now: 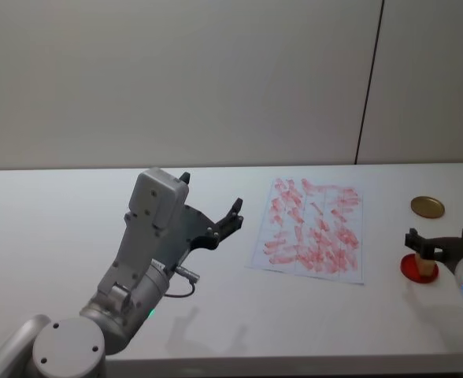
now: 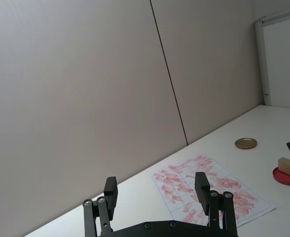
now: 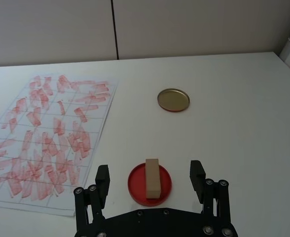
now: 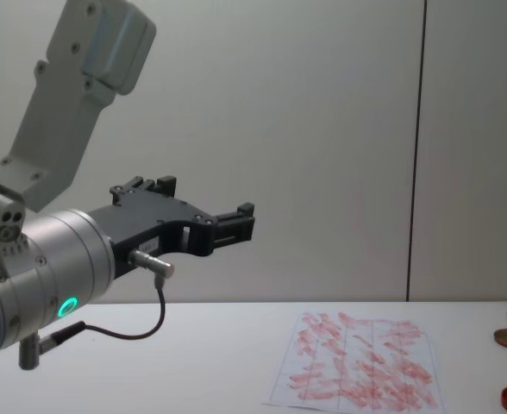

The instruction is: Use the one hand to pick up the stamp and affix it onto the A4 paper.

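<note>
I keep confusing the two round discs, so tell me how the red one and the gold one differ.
The red disc carries the wooden stamp, lying flat; the gold disc is bare. The red disc sits just ahead of the right gripper, its fingers open; the gold disc lies farther off, toward the wall. Both are round, flat, and rest on the table right of the paper.

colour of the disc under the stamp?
Red. The disc shows best in the right wrist view, with the tan stamp lying on it.
</note>
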Robot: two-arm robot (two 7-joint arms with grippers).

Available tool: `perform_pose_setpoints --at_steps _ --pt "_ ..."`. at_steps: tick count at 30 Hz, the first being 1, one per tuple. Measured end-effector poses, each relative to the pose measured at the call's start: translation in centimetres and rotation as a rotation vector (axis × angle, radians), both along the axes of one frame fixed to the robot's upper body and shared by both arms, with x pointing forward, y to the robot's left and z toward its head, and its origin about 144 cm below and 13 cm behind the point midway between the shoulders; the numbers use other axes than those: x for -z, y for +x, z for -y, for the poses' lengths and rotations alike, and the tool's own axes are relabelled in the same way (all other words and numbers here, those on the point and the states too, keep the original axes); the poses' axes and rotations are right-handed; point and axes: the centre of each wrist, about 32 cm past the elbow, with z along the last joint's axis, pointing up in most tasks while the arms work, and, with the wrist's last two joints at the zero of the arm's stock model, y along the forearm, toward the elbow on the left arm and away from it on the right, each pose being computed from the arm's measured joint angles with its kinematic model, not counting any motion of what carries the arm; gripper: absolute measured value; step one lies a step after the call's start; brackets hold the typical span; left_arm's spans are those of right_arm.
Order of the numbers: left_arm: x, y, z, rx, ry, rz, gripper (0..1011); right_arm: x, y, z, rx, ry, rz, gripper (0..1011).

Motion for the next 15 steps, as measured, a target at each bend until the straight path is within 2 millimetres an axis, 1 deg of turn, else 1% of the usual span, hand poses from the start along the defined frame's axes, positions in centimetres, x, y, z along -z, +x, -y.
perform_pose_setpoints --at_steps 15 --pt "0.0 0.0 0.0 0.000 0.000 0.000 993 1.6 3.0 1.1 0.016 0.023 -0.093 1001"
